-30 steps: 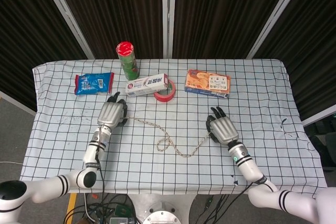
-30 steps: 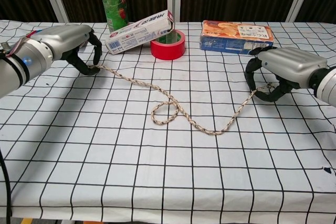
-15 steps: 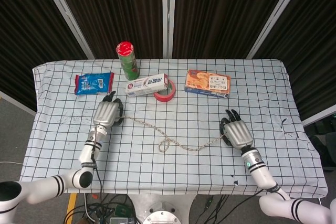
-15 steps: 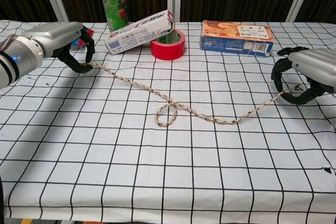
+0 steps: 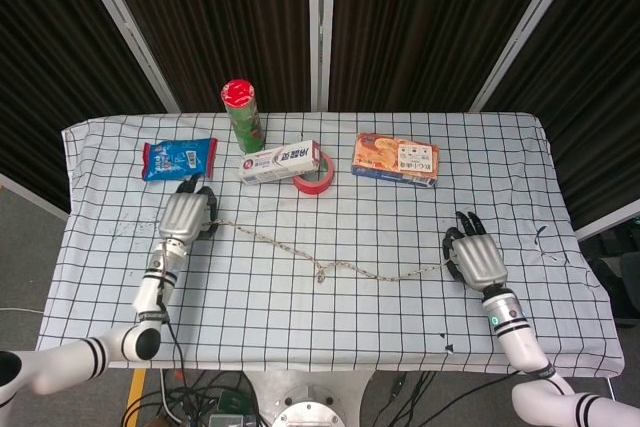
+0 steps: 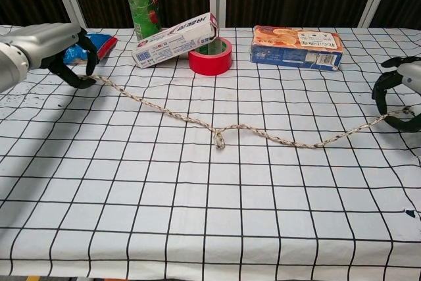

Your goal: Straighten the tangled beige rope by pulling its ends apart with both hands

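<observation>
Gripping opposite ends of the beige rope (image 5: 330, 267), the left hand (image 5: 182, 217) and right hand (image 5: 476, 259) stand far apart in the head view, left and right of the checked table (image 5: 400, 317). Each hand's fingers are curled around its rope end. The rope runs nearly straight between them across the middle of the cloth, with one small loop (image 5: 321, 272) near its centre. A red tape roll (image 5: 314, 175) and toothpaste box (image 5: 280, 161) lie on the far side.

From the chest view, the left hand (image 6: 49, 47) pinches the rope (image 6: 171, 114) at far left; the right hand (image 6: 401, 93), cut by the frame edge, hooks the other end. The loop (image 6: 218, 137) droops from a slack line. Judged from this, the pulling apart is well advanced; the next move calls for a further outward pull to take up slack, and the loose loop should pull out straight.
</observation>
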Controlling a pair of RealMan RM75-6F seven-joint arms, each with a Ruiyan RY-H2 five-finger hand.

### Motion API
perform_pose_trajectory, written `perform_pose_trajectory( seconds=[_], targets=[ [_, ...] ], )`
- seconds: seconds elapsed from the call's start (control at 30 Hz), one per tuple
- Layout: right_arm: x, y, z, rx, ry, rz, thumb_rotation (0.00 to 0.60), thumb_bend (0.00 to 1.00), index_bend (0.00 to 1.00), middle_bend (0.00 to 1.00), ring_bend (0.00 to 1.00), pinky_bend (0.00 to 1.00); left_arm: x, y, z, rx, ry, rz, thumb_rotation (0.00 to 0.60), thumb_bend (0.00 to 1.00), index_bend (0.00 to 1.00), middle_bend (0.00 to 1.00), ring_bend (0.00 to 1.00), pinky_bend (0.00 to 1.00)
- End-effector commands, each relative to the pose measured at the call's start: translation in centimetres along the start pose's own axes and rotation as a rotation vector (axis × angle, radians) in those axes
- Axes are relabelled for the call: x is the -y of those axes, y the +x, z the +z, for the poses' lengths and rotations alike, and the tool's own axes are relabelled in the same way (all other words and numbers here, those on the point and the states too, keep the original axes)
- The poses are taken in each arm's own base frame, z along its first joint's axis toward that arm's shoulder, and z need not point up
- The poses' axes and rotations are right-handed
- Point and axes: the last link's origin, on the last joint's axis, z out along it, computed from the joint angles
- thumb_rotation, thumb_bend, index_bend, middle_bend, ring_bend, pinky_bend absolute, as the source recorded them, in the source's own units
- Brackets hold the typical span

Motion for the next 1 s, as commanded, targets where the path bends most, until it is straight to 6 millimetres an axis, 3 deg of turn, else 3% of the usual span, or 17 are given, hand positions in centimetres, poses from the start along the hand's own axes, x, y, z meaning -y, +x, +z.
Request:
perform_pose_trajectory(
  seconds=[0.03, 0.27, 1.0],
  targets=[
    [-0.7, 0.0, -0.4, 0.000, -0.024, 0.003, 0.600, 0.36, 0.66, 0.32, 0.00, 0.00, 0.5, 0.1, -0.2, -0.001, 0.008, -0.003, 0.600, 0.28, 0.63, 0.31, 0.04, 0.17],
    [-2.4, 0.2, -1.4, -0.014, -0.070, 0.012, 0.600, 0.36, 0.66, 0.32, 0.00, 0.00, 1.5, 0.4, -0.8, 0.004, 0.013, -0.014, 0.600, 0.28, 0.63, 0.31, 0.04, 0.17],
    [-5.1, -0.1, -2.8, 0.004, -0.134, 0.003, 0.600, 0.36, 0.67, 0.32, 0.00, 0.00, 3.0, 0.2, -1.2, 0.033, 0.043, -0.014, 0.600, 0.28, 0.63, 0.31, 0.04, 0.17]
  ],
)
